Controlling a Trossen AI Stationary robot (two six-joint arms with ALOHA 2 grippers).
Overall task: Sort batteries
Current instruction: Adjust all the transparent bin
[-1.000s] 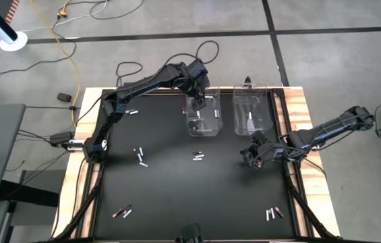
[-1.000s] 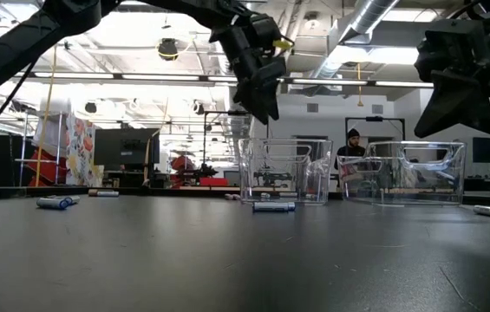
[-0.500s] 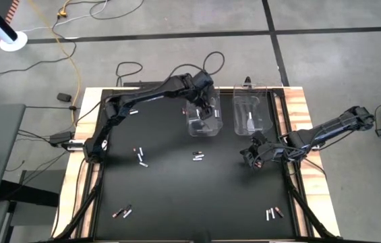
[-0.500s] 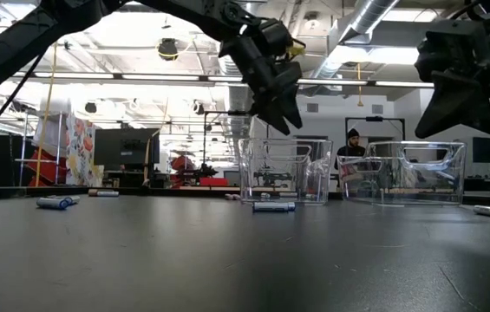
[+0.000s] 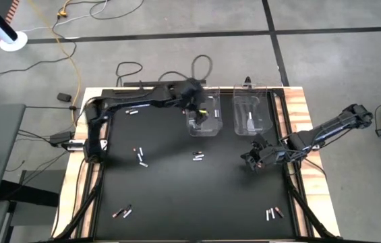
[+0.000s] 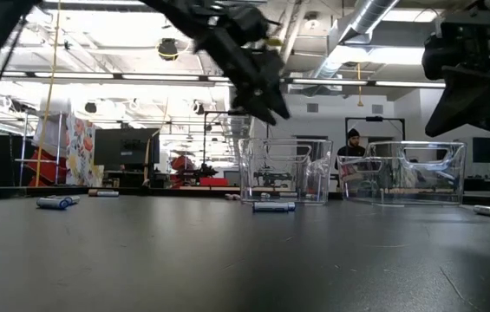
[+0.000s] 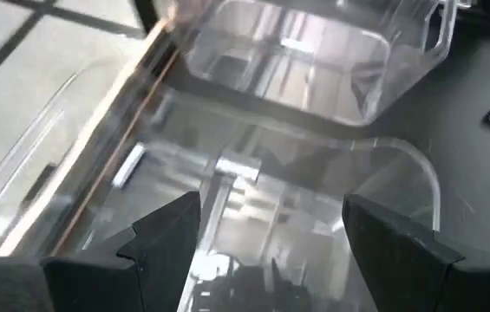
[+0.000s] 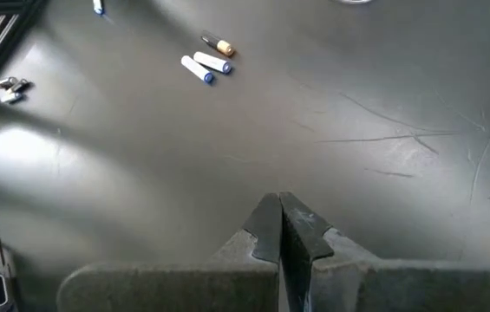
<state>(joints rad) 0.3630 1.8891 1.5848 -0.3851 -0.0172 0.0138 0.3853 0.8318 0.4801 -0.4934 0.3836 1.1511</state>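
Black matting covers the table (image 5: pixel 170 196) we work at, edged with wood. Our left gripper (image 5: pixel 202 111) hangs over the left clear bin (image 5: pixel 203 127); its wrist view shows the fingers (image 7: pixel 168 232) spread wide with nothing between them, looking down through the bin's clear walls. From above, those fingers are visible over the bin. Our right gripper (image 5: pixel 256 157) waits near the table's right edge, its wrist view showing the tips pressed together (image 8: pixel 281 227) above bare mat. Batteries lie scattered: three mid-table (image 5: pixel 197 156), a group left of centre (image 5: pixel 140 156), others near both front corners. The low view alone shows a person (image 6: pixel 351 143) beyond the right clear bin (image 6: pixel 405 172).
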